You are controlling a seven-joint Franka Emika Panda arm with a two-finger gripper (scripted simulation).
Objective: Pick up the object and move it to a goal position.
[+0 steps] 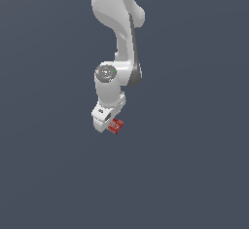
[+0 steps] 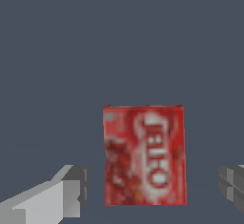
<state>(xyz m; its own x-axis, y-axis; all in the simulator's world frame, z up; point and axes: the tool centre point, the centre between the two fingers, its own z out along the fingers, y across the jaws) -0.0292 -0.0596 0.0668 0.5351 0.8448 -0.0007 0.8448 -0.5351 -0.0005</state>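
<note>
My pincer [image 2: 151, 189] is spread wide, its fingers [image 2: 66, 194] flanking the red Jell-O box [image 2: 144, 155] without touching it. White lettering reads "JELL-O". In the exterior view, the box [image 1: 115, 125] peeks out just below frame centre.

Exterior view high, far; wrist view close, downward.

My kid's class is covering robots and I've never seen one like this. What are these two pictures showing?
Both are computer renders from a simulation. The exterior view looks at a white robot arm reaching down over a plain grey surface. At its end is the gripper. The wrist view comes from a camera on the arm's wrist, looking past its two fingers. Between them lies a small red box with white lettering. The fingers stand open on either side of it, not touching, so nothing is held.
</note>
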